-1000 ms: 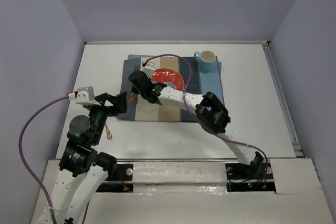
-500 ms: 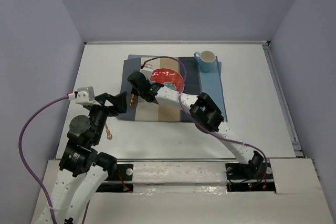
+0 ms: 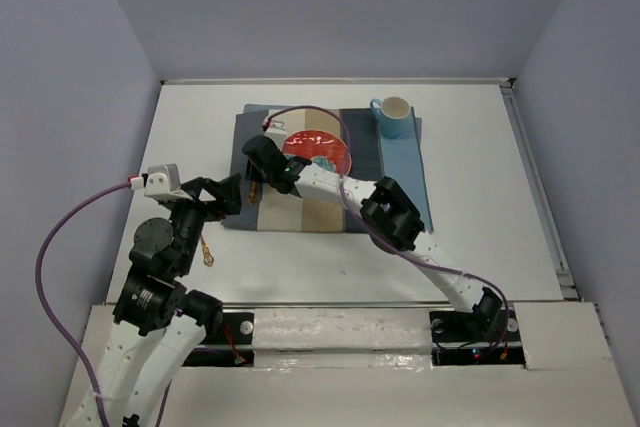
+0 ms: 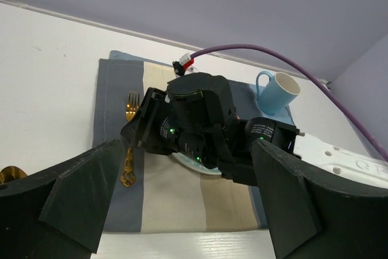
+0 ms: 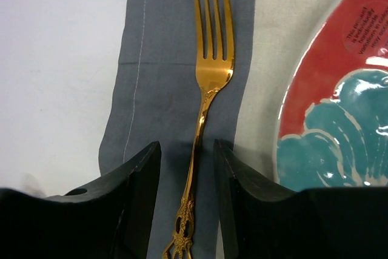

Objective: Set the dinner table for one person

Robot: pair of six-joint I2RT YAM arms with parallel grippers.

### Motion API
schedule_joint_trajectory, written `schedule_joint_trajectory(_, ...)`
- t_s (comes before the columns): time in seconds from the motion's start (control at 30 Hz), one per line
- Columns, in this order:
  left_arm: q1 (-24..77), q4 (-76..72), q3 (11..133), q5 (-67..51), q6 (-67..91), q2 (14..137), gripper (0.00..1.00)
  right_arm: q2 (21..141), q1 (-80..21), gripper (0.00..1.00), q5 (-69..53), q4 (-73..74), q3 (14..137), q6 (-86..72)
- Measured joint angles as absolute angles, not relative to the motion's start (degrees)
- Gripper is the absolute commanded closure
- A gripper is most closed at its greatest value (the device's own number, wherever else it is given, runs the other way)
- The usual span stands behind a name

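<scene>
- Two fingers of the right gripper [image 5: 186, 150] stand apart on either side of the handle of the gold fork [image 5: 212, 71]. A strip of cloth shows between each finger and the metal, so the gripper is released and grips nothing.
- That fork lies flat on a grey stripe of the placemat [image 3: 400, 159], tines toward the top of the right wrist frame. It is just beside the plate [image 3: 325, 152] (red rim, teal middle) and does not touch it.
- Off the placemat's lower left corner in the top view, the left gripper [image 4: 187, 150] hangs with its fingers spread wide and nothing between them.
- Beneath both grippers, the dinner table [image 3: 480, 227] fills the middle of the top view. The placemat lies on its upper centre, and the right gripper is over the placemat's left part.
- One blue mug [image 3: 393, 115] stands at the placemat's upper right corner, well apart from the fork.
- Another gold utensil [image 3: 207, 250] lies on the bare table at lower left, by the left arm; its kind is too small to tell.
</scene>
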State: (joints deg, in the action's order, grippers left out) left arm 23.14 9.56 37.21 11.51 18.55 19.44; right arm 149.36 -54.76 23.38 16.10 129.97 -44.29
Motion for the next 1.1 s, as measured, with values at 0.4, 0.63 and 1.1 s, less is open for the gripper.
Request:
schedule_joint_trajectory(0.4,21.3,11.6,37.3,16.8,19.4,18.6,0.01,142.2,-57.8,0.45,13.7,9.1,124.0,-28.5)
schedule_joint_trajectory(0.63,21.3,13.2,40.4,20.6,18.9,17.4,0.01,145.6,-65.9,0.44,10.2,9.3,129.6,-19.2)
schedule_joint_trajectory(1.1,21.3,14.8,44.0,22.0,18.5,18.5,0.01,154.2,-70.5,0.38,9.2,13.3,138.7,-10.0)
